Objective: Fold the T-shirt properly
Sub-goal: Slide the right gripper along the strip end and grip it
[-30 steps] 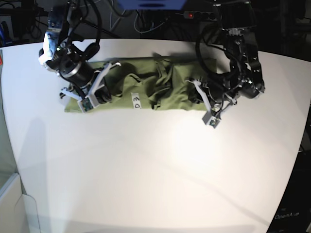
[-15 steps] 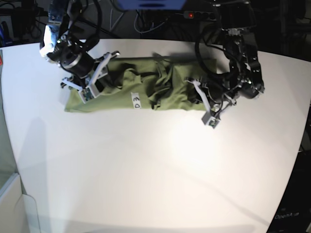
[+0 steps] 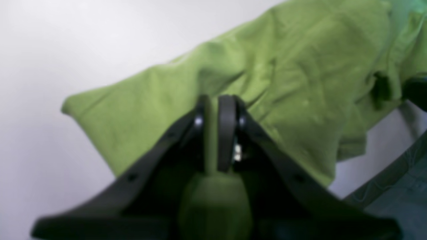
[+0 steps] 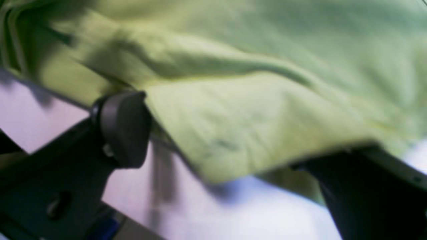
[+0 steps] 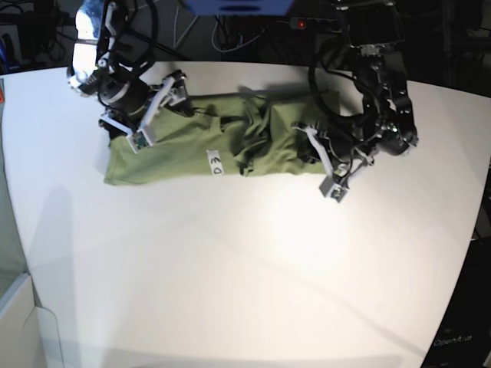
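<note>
White table (image 5: 230,261); dark cables (image 5: 230,31) and power strip (image 5: 314,24) behind it

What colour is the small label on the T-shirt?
White with dark marks, on the olive-green T-shirt; the label shows best in the base view.

T-shirt (image 5: 192,146): soft woven cloth, matt olive green, wrinkled, thickest creases toward 12 o'clock of the garment. In the left wrist view the weave reads fine and dull, no sheen. Small white label (image 5: 215,162), looks like smooth cloth or paper, dark print on it.

Worktop (image 5: 245,261): smooth white surface, faint satin sheen, one bright glare patch right of centre.

Left end effector (image 3: 217,133): black plastic, matt; pads smooth, slightly glossy at the edges.

Right end effector (image 4: 233,140): black plastic likewise; rounded pad (image 4: 121,128) smooth, dull.

Arm housings in the base view: white plastic shells, black glossy joints.
</note>
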You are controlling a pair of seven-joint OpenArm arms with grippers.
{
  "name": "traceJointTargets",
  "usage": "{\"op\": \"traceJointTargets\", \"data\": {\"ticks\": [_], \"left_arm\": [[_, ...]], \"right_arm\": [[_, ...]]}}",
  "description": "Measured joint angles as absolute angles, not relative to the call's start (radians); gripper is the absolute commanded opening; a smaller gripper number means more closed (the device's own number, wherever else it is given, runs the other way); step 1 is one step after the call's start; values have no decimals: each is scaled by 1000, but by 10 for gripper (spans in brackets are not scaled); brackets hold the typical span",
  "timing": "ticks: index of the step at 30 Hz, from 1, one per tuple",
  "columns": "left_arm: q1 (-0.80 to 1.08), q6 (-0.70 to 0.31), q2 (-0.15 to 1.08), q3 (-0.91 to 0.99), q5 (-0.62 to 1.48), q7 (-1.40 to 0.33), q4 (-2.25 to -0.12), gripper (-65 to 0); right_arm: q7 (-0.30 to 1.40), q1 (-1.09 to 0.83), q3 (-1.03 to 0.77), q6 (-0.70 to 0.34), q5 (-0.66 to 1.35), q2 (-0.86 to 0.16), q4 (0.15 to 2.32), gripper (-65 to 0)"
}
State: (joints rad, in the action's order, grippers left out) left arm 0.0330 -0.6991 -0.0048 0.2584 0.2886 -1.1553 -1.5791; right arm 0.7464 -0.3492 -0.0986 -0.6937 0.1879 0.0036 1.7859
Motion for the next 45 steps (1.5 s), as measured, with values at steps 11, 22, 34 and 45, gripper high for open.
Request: {"op": "traceJointTargets", "data": {"ticks": [11, 22, 34, 45], "left_arm": [[31, -699, -6, 258, 289, -1155, -1579, -605], [31, -699, -5, 258, 289, -1155, -1579, -607], [31, -699, -6, 258, 288, -1156, -1579, -607], [30, -699, -6, 258, 289, -1155, -1579, -607]], "right_arm": [[732, -369, -206, -696, 193, 3, 1885, -74], [734, -322, -262, -699, 192, -55, 1876, -74], [730, -307, -315, -699, 195, -66, 1862, -71], [732, -249, -310, -696, 192, -65, 1671, -71]]}}
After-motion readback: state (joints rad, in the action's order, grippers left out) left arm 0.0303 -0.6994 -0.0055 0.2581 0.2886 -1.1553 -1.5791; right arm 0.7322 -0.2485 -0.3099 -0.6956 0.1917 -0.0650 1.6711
